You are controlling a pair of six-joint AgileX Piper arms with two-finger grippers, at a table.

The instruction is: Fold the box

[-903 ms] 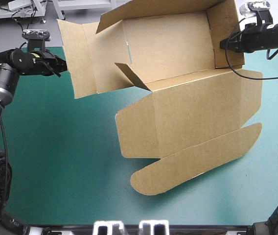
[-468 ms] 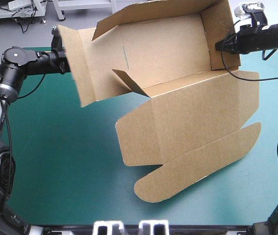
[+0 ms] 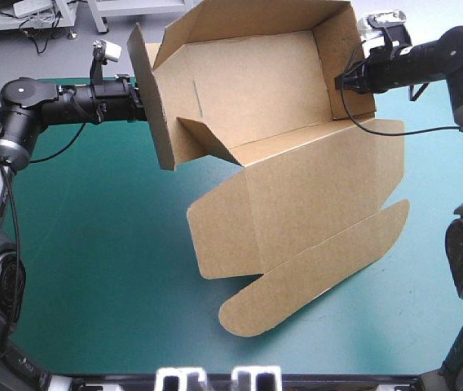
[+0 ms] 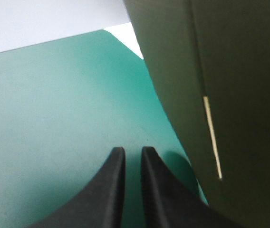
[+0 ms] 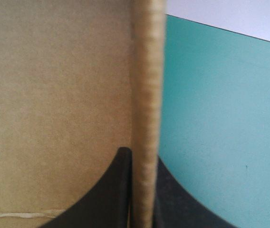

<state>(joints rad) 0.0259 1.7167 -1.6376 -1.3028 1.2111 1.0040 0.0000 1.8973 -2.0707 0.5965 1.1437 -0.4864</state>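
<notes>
Step in hand, as I judge it: raising the end walls of the box [image 3: 297, 187]. One box only, and it hangs tilted between the two hands. Its tray part is up off the desk [image 3: 85, 244], while the lid [image 3: 321, 191] slopes down from the hands, with the rounded tuck flap [image 3: 313, 269] lowest, apparently on the teal-green cover. The right hand [image 3: 344, 81] pinches the right end wall [image 3: 341, 49]. In its wrist view the board edge runs straight up between the black fingers, with the tray's inside on one side of the hand and the bare cover on the other. The left hand [image 3: 140, 102] has its fingers pressed nearly together with nothing between them. The left end panel [image 3: 152, 106] stands just beside and ahead of it, apparently touching the fingertips, so this reads as a push, not a grip. A small inner flap [image 3: 207, 138] pokes into the tray, well ahead of the left hand. The next move probably calls for the left hand to open and grip that panel while the right hand holds steady. Count: one box, two hands, one desk.
</notes>
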